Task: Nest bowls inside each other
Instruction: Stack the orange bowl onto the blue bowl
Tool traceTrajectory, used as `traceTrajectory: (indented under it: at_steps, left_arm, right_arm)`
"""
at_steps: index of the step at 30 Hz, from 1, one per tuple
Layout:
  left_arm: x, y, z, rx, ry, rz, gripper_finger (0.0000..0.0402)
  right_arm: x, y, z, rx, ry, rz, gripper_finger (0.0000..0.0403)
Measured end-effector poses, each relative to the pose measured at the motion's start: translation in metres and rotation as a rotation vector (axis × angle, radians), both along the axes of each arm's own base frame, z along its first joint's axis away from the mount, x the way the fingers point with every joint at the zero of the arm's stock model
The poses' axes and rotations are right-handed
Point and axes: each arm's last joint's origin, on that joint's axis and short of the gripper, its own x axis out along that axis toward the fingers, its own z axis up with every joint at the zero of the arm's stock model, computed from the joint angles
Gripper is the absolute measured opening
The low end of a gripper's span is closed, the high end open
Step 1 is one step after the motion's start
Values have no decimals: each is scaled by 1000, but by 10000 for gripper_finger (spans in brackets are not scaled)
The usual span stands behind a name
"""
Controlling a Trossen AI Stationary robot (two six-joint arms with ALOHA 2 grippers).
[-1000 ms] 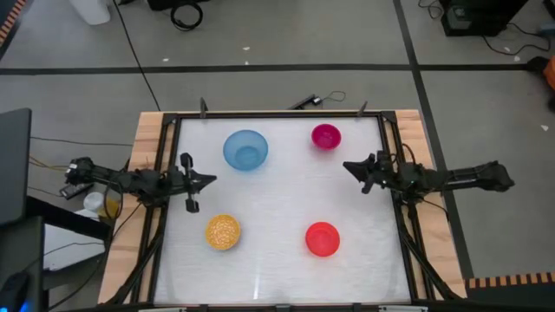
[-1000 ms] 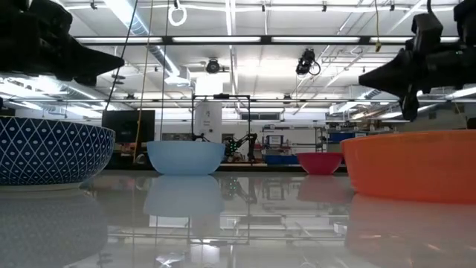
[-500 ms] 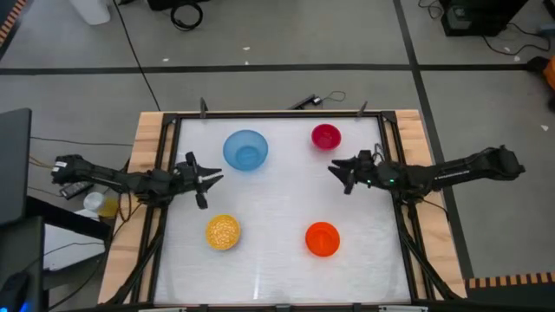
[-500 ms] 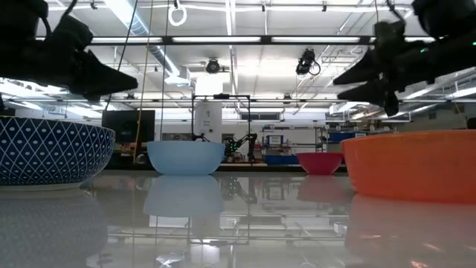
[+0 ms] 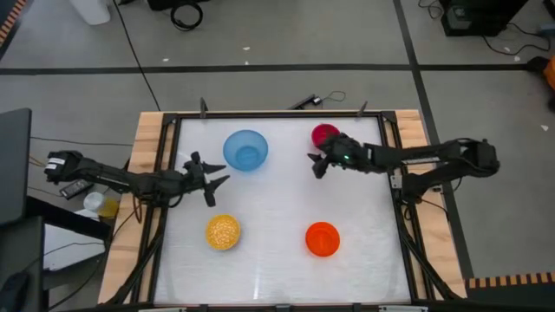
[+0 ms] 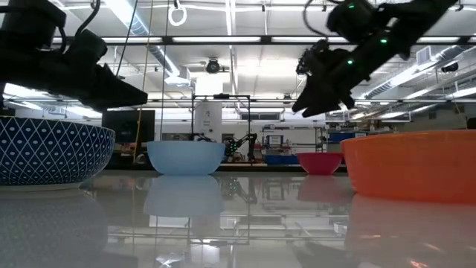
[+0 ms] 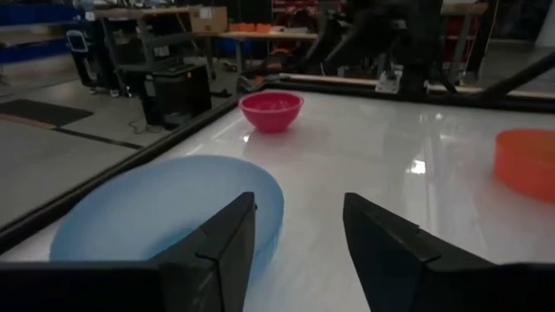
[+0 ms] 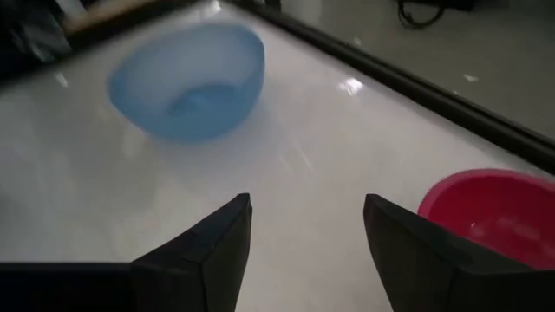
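Four bowls stand apart on the white table. The light blue bowl (image 5: 245,149) is at the far left-centre and the magenta-pink bowl (image 5: 323,133) at the far right. The yellow bowl (image 5: 222,231) is near left; its blue-patterned outside (image 6: 52,152) shows in the low view. The orange-red bowl (image 5: 323,238) is near right. My left gripper (image 5: 218,180) hovers open just near-left of the light blue bowl (image 7: 165,217). My right gripper (image 5: 313,165) hovers open just to the near side of the magenta-pink bowl (image 8: 494,212), and its arm covers part of that bowl.
A black frame (image 5: 277,114) edges the table, with wooden boards (image 5: 147,156) outside it on the left and right. Bare table surface (image 5: 273,199) lies between the four bowls.
My right gripper has swung from the table's right edge toward the middle and the far edge, up to the magenta-pink bowl, rolling and tipping down as its fingers opened. My left gripper has moved a little toward the table's right, dipped, and opened. The bowls have not moved.
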Motion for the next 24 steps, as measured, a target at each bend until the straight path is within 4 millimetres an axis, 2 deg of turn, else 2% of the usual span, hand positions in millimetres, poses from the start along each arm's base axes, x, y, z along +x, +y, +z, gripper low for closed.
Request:
traceTrajectory:
  at_steps: [8, 14, 20, 24]
  left_arm:
    - [1, -1, -2, 57, 46, -26, 181]
    - [1, -1, -3, 87, 68, -43, 181]
    - [2, -5, -7, 61, 96, -170, 181]
    - [2, -10, -7, 8, 87, -337, 181]
  right_arm:
    - [40, -17, 5, -24, 214, 37, 228]
    - [51, -25, -6, 73, 299, 20, 228]
    - [59, -12, -11, 151, 271, 101, 228]
    - [54, -1, -6, 180, 302, 120, 228]
